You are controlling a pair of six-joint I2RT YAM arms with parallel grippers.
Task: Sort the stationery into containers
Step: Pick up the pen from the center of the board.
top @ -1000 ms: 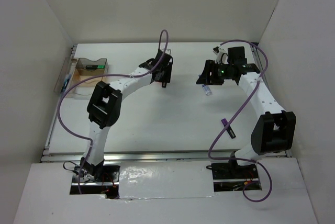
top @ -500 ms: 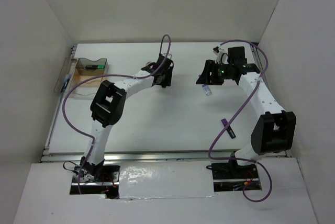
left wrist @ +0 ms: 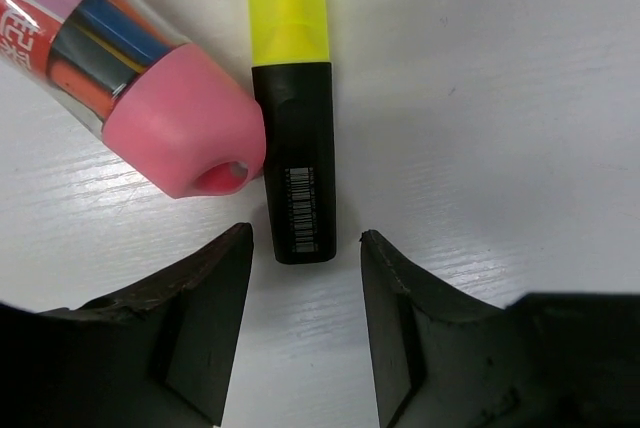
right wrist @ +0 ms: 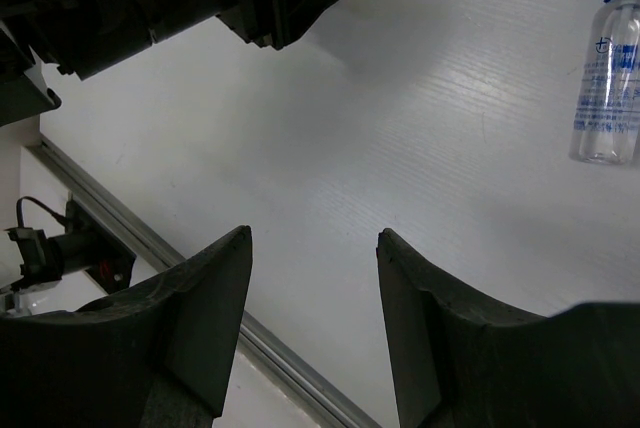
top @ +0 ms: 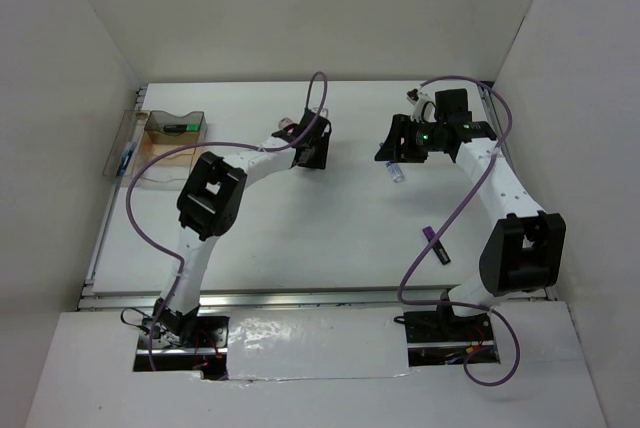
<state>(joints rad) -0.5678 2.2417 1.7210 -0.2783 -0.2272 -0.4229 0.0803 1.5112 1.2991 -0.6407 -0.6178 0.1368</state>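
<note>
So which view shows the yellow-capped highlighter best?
The left wrist view: the yellow-capped highlighter lies whole, barcode up, its end inside the open left gripper. In the top external view the left arm hides it; the right wrist view misses it.

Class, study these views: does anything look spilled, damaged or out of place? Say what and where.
Nothing looks spilled or damaged. Unsorted items lie loose: a pink tube against a yellow highlighter, a blue-capped bottle on its side, and a purple-ended highlighter alone near the right arm.

Yellow-capped highlighter [left wrist: 295,138] beside pink tube [left wrist: 140,78], before spread hand [left wrist: 305,258]
</note>
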